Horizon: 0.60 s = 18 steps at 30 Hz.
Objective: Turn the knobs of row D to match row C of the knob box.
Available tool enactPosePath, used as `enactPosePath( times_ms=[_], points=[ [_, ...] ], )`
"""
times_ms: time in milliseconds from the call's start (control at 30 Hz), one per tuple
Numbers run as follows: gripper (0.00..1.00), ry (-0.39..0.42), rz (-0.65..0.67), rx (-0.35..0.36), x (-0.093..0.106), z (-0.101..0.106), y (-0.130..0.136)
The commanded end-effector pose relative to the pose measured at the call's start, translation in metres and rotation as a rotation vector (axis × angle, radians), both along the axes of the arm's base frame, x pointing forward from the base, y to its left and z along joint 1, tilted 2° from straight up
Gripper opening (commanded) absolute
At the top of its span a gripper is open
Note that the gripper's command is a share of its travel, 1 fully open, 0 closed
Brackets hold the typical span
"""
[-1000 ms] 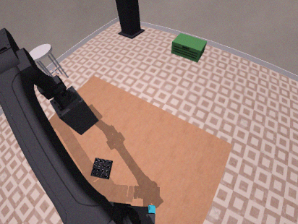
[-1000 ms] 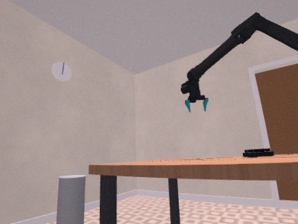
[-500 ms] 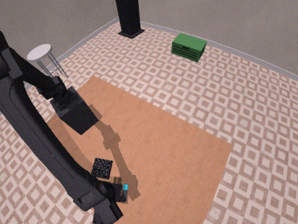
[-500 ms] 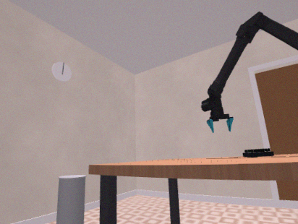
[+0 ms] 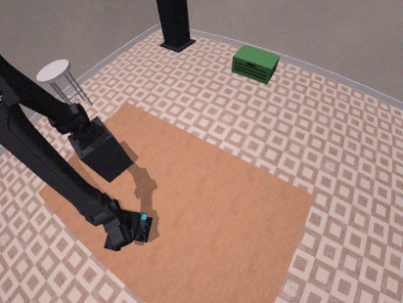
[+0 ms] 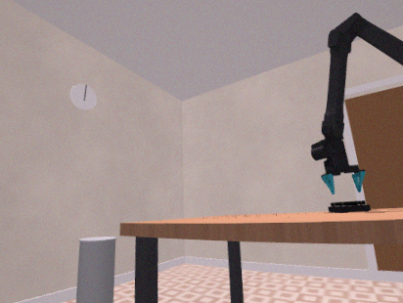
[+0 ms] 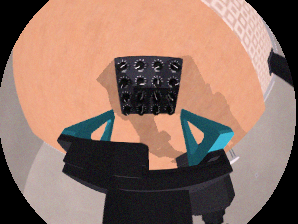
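The knob box (image 7: 149,86) is a flat black box with rows of small black knobs. It lies flat on the wooden table and also shows in the side view (image 6: 348,206) and, mostly covered by the arm, in the overhead view (image 5: 143,230). My gripper (image 6: 343,182) with teal fingers is open and empty. It hangs straight above the box, a short way clear of it. In the wrist view the fingers frame the near edge of the box. The knob lines and printed names are too small to read.
The arm's black base block (image 5: 102,152) stands on the table's far left. On the floor are a white stool (image 5: 54,72), a green crate (image 5: 255,64), a black pillar (image 5: 175,23) and a grey bin (image 6: 96,269).
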State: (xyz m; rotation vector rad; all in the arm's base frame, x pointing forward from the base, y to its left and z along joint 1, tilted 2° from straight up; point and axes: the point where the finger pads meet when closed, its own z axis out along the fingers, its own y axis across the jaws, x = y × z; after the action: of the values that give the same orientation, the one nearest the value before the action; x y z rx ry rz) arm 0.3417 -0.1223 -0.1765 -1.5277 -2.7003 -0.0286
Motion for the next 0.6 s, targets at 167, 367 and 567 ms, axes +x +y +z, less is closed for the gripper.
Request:
enactPosePath(
  times_ms=[167, 367, 567],
  points=[
    [1.00, -0.091, 0.012, -0.033, 0.025, 0.012, -0.012],
    [1.00, -0.038, 0.006, -0.012, 0.003, 0.001, -0.004],
    [1.00, -0.039, 0.006, -0.013, 0.004, 0.001, -0.004]
  ],
)
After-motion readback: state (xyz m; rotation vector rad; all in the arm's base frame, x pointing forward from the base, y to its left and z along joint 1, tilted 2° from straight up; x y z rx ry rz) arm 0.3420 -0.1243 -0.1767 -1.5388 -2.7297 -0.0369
